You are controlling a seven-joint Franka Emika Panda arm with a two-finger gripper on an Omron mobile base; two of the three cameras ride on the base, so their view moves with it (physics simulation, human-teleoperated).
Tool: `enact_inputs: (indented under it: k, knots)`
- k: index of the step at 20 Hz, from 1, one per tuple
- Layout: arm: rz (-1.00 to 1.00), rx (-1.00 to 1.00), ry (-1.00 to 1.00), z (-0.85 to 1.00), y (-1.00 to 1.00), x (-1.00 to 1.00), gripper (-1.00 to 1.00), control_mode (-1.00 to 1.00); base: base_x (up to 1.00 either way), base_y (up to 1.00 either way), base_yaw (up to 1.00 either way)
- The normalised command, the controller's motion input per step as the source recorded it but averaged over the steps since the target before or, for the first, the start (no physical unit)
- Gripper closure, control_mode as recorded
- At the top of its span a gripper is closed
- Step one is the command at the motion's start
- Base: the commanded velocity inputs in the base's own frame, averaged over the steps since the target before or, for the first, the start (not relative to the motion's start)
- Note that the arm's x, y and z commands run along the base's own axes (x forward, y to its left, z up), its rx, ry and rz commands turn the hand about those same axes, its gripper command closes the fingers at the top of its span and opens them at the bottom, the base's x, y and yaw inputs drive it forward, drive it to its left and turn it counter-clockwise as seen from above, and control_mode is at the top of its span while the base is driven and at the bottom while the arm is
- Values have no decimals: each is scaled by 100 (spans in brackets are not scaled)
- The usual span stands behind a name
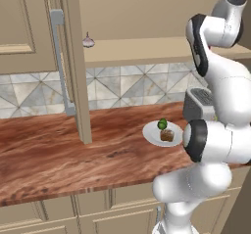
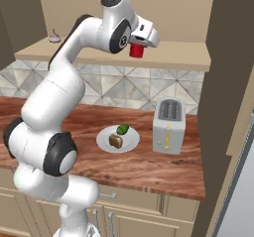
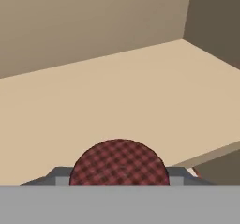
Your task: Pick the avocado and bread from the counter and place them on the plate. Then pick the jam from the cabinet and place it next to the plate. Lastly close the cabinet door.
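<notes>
I have the arm raised to the open cabinet [image 2: 124,13], with the gripper [image 2: 137,49] at the front edge of the shelf [image 2: 168,55]; its fingers are closed on the jam [image 2: 136,50], a small red jar that sits at the shelf's front edge. From the hand view the jar's dark red chequered lid [image 3: 119,163] lies between the two fingers, with the beige shelf [image 3: 117,106] stretching beyond it to the rear wall. A pale garlic bulb [image 1: 88,41] rests near the shelf's far left end, well apart from the jar. On the worktop [image 1: 59,154] below, the white plate [image 2: 105,141] sits towards the right part, midway between the front edge and the tiled wall. The avocado [image 2: 122,129] lies on the plate's rear part and the bread [image 2: 115,141] rests in front of it, just beside it. A grey toaster [image 2: 168,127] stands just to the right of the plate. The cabinet door [image 1: 73,61] stands swung open over the worktop, its grey bar handle [image 1: 60,61] vertical.
</notes>
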Motion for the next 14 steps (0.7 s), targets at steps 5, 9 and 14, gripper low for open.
enact_inputs:
  k: [5,9,14]
  knots:
    - [-13,0,0,0,85,-100,100,-100,0,0,0]
    - [-13,-1,-1,0,86,-100,100,-100,0,0,0]
    - [-19,-3,-3,-5,73,-91,100,-100,0,0,0]
